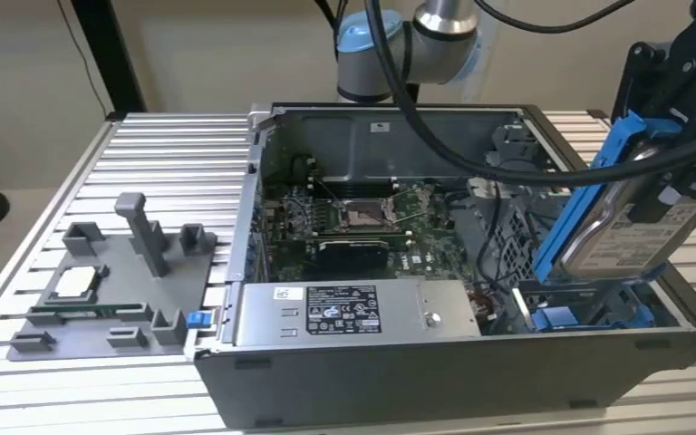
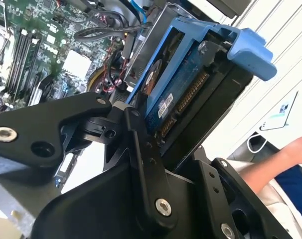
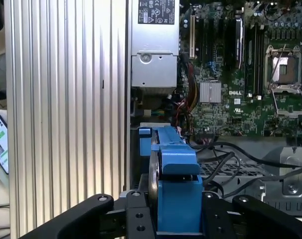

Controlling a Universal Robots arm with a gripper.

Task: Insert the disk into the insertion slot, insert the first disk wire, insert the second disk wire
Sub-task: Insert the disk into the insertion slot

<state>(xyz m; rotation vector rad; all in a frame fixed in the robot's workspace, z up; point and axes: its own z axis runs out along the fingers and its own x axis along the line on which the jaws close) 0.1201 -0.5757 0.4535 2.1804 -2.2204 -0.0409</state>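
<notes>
Exterior view: high, oblique, mid-range, looking down across the slatted desk [image 1: 155,154] into the open computer case [image 1: 445,381]. First wrist view: just behind the hand [image 3: 177,219], facing down onto the motherboard [image 3: 226,114]. Second wrist view: very close, oblique. All three share the disk [image 1: 633,240] and the motherboard.

A table [image 1: 155,154] of ribbed silver metal slats carries everything. An open grey computer case [image 1: 445,385] rests directly on it toward the exterior view's right, lying on its side with the open face up. A flat grey fixture plate [image 1: 94,304] with upright posts lies on the slats at the exterior view's left, just beside the case. Bare slats show behind the plate and along its near edge. In the first wrist view the ribbed top runs alongside the case wall
</notes>
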